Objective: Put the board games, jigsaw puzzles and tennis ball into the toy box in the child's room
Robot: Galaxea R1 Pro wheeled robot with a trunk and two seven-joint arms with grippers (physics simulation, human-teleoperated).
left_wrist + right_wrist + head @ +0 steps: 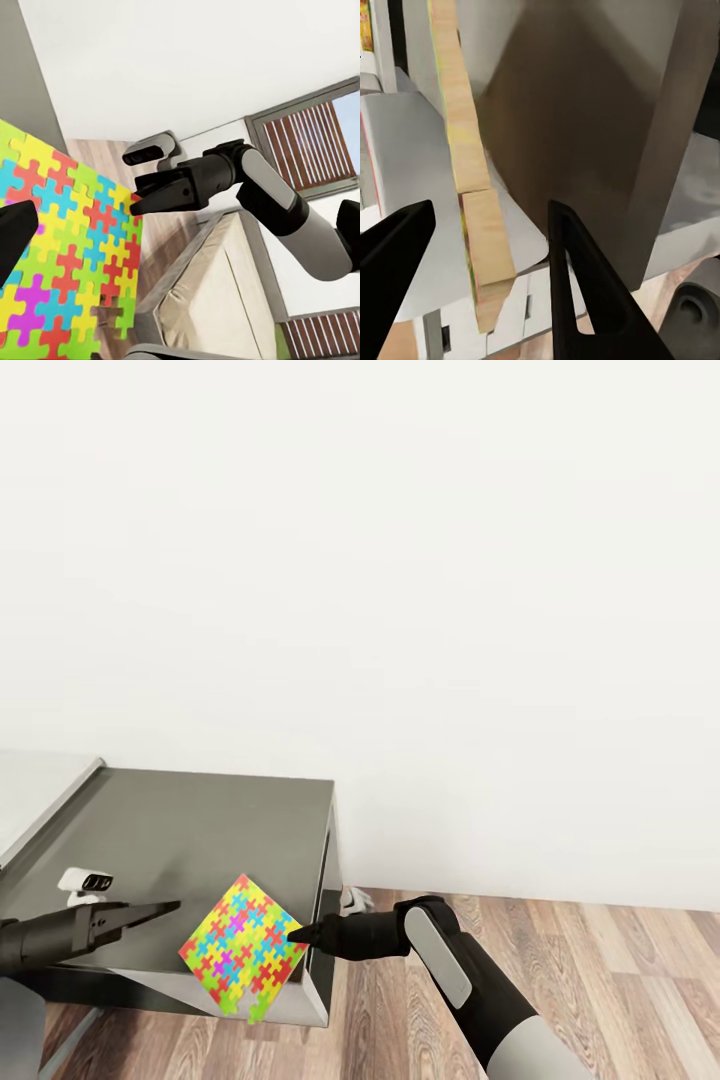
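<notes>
Tilted up in the air near the front right corner of the dark grey lower section of the desk (200,830), the square jigsaw puzzle (243,948) of interlocking yellow, red, blue, green and pink pieces is turned like a diamond, with its lowest corner hanging a little past the desk's front edge. In the left wrist view the same puzzle (67,255) is showing its bright face, and in the right wrist view its edge (472,195) is appearing as a pale wood-coloured strip (a seam is crossing it partway along).

A lighter grey desk top (40,800) is joining the dark section at the far left, one step higher. Behind it a plain white wall (400,560) is rising, and a wood-plank floor (600,960) is spreading to the right. The left wrist view is also taking in a beige bed (217,292) and slatted windows (307,142).

The left arm is reaching in low from the left, its black left tool (160,909) pointing at the puzzle's left side and stopping just short of it; I cannot tell whether it is open or closed. The right arm is bending in from the lower right, its right tool (303,935) meeting the puzzle's right corner. Its two black fingers (585,292) are standing spread apart, one on either side of the puzzle's edge, not pressing on it.
</notes>
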